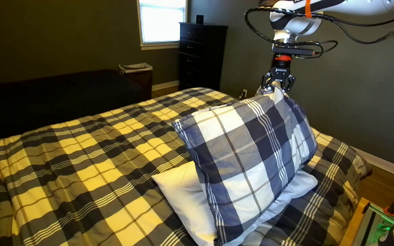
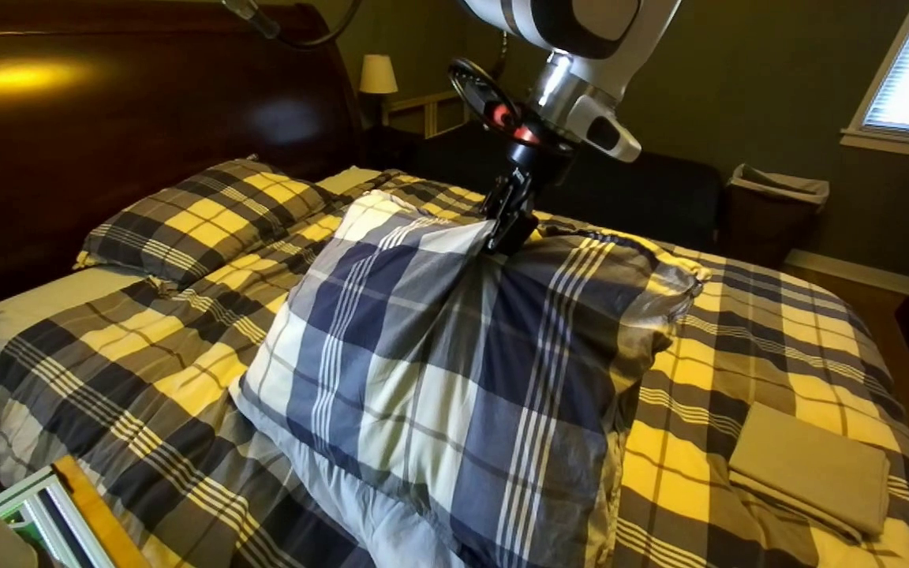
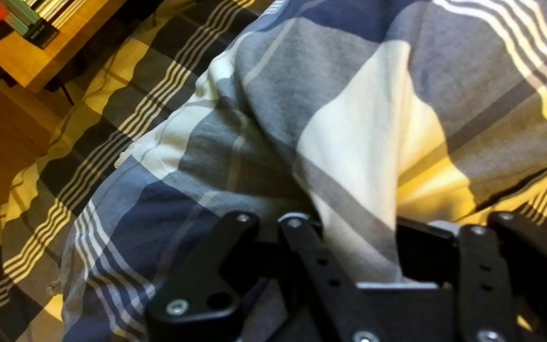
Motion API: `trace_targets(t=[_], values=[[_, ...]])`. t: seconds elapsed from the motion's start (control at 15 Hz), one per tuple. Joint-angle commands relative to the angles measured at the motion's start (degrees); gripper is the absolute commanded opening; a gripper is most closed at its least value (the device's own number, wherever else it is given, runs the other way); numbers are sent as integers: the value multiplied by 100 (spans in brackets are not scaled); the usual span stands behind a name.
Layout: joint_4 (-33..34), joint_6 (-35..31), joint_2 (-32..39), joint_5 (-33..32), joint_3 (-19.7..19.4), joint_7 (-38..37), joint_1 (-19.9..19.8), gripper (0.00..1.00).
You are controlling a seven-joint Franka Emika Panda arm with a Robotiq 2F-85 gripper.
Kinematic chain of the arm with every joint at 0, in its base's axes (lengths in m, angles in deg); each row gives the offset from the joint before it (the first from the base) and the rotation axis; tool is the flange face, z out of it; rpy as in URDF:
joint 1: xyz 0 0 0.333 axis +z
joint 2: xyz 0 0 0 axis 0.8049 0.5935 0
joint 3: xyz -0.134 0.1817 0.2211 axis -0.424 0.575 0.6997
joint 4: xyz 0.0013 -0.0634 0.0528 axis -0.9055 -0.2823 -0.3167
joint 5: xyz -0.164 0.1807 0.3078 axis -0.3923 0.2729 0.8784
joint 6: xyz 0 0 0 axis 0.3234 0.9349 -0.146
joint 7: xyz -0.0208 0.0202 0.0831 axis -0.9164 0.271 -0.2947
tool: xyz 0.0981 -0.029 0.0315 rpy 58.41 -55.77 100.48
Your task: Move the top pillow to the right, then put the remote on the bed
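The top pillow (image 1: 245, 153), in navy and white plaid, is tilted up over a plain white pillow (image 1: 183, 198). In an exterior view, the top pillow (image 2: 423, 379) is drawn up in folds to my gripper (image 2: 504, 237). My gripper (image 1: 277, 87) is at its raised upper edge. In the wrist view, a pinched fold of the top pillow (image 3: 273, 95) fills the gap between the fingers of my gripper (image 3: 361, 237). The bed (image 1: 97, 171) with its plaid comforter lies beneath. The remote is hidden or out of view.
Another plaid pillow (image 2: 210, 213) lies by the dark wooden headboard (image 2: 147, 102). A folded tan cloth (image 2: 809, 473) lies on the bed. The wood-edged robot stand (image 1: 354, 222) is beside the bed. A hamper (image 1: 137, 80) and dresser (image 1: 202, 56) stand beyond.
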Motion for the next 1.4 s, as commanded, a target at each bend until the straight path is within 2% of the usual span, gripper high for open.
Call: trace_targets(t=[0.0,0.27,0.53,1.0,1.33], values=[[19,21,10,1,-3,5,5,0],[78,86,52,-6,-20,15,-24,0],[460,381,281,-132,-236,128,-278,0],[1515,581,672,-225,-597,150,-840,0],[2370,1023,950,-259,-639,684,-1255,0]])
